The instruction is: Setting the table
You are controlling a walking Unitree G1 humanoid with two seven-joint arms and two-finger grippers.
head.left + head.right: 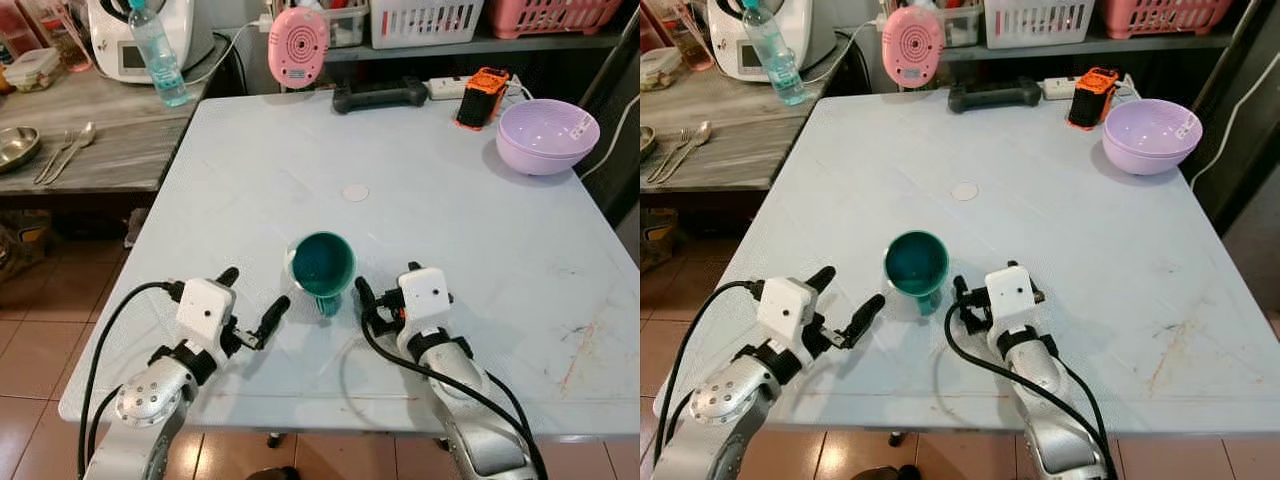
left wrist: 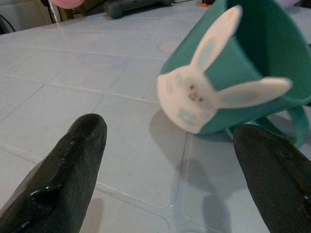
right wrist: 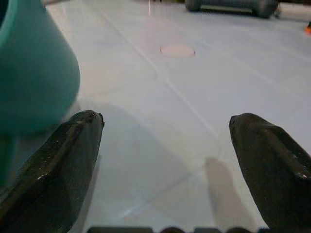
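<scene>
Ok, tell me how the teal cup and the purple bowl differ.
The teal cup is small, with a handle and a white rabbit face on its side; the purple bowl is larger, wide and plain. The cup sits near the table's front edge between the two grippers; the bowl sits at the far right corner. Both stand upright, opening upward.

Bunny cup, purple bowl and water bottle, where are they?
Bunny cup [image 2: 194, 92], left wrist view, bunny face.
Purple bowl [image 1: 547, 140], left eye view, inner wall.
Water bottle [image 1: 160, 55], left eye view, its middle.
</scene>
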